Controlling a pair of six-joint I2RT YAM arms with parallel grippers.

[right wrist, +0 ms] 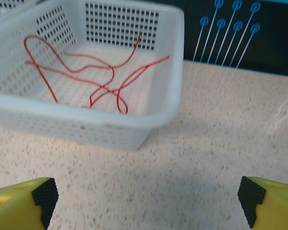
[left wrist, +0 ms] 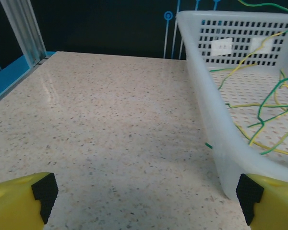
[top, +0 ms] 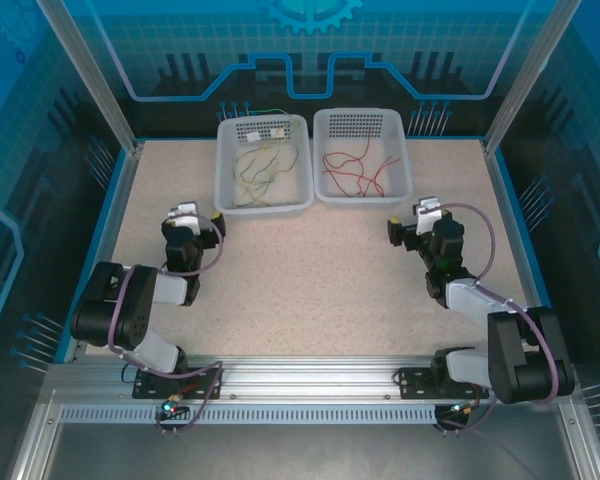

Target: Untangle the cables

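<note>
Left gripper (top: 217,218) hovers wide open, empty, short of the left basket (top: 265,207). Yellow-green cables (top: 252,170) lie inside it, red cables (right wrist: 102,89) in the right basket (top: 365,197) alongside: 2 colours, seemingly sorted apart.

The right edge cuts off the white basket (left wrist: 206,96) and its cables (left wrist: 264,105).

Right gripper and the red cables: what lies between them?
In the right wrist view, the open right gripper faces bare tabletop, then the near wall of the white basket that holds the red cables. Nothing else lies between.
</note>
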